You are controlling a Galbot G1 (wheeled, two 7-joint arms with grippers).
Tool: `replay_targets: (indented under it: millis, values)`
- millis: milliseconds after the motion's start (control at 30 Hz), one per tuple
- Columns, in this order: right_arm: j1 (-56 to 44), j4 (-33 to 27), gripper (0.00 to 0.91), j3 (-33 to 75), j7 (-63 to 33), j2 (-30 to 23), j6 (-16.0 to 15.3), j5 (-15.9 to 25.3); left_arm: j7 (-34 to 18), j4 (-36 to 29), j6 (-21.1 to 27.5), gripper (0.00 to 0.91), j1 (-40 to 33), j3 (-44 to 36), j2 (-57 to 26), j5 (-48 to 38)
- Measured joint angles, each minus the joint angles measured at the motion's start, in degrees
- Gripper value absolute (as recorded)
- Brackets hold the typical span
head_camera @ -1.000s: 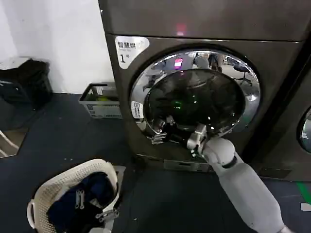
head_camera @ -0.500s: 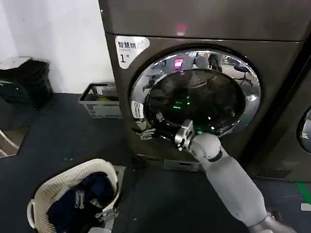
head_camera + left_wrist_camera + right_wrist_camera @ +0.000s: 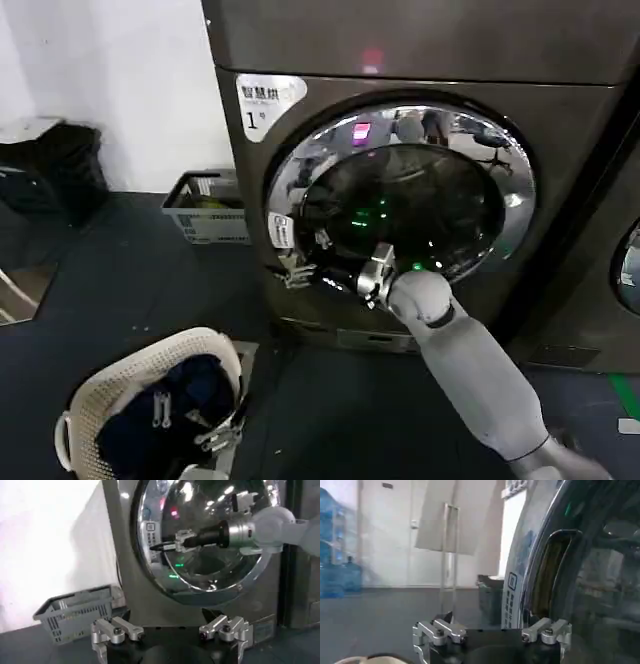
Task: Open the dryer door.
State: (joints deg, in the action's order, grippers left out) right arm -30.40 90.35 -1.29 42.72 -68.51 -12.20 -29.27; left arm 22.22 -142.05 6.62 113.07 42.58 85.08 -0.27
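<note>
right gripper (image 3: 312, 262): out at the left edge of the dryer door (image 3: 400, 195), jaws spread wide with nothing in them, fingers just beside the chrome rim

door: looks shut or barely cracked on the dryer (image 3: 420, 60); the handle recess sits right ahead of the jaws and runs up-down along the rim

left gripper (image 3: 170, 632): low, well back, jaws wide, empty

nearer arm: the right one, easily

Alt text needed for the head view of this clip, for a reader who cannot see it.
The right gripper reaches across the dryer door to its left chrome rim, fingers spread open. The door looks closed on the dryer, which bears a white "1" sticker. On the floor sit a grey basket and a cream laundry basket of dark clothes.
</note>
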Motion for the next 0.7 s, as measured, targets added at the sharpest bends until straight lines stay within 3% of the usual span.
replay_targets:
  millis: [133, 367, 467, 700]
  values:
    - [-0.23, 0.54, 0.907, 0.00, 2.88, 0.98, 0.47, -1.86, 0.41, 0.29, -0.08, 0.907, -0.63, 0.41, -0.20, 0.37]
    - [-0.99, 2.22, 0.907, 0.50, 7.19, 3.53, 0.81, -5.58, 6.02, 1.89, 0.58, 0.907, -2.89, 2.46, -1.41, -3.97]
    - [-1.81, 2.71, 0.907, 1.60, 10.75, 4.64, 3.13, -6.98, 6.75, 2.48, 1.16, 0.907, -3.93, 3.56, -1.99, -6.37]
    - [-4.29, 4.63, 0.907, 3.92, 18.15, 6.98, 4.95, -8.87, 7.27, 4.32, 2.11, 0.907, -7.10, 7.74, -3.87, -14.89]
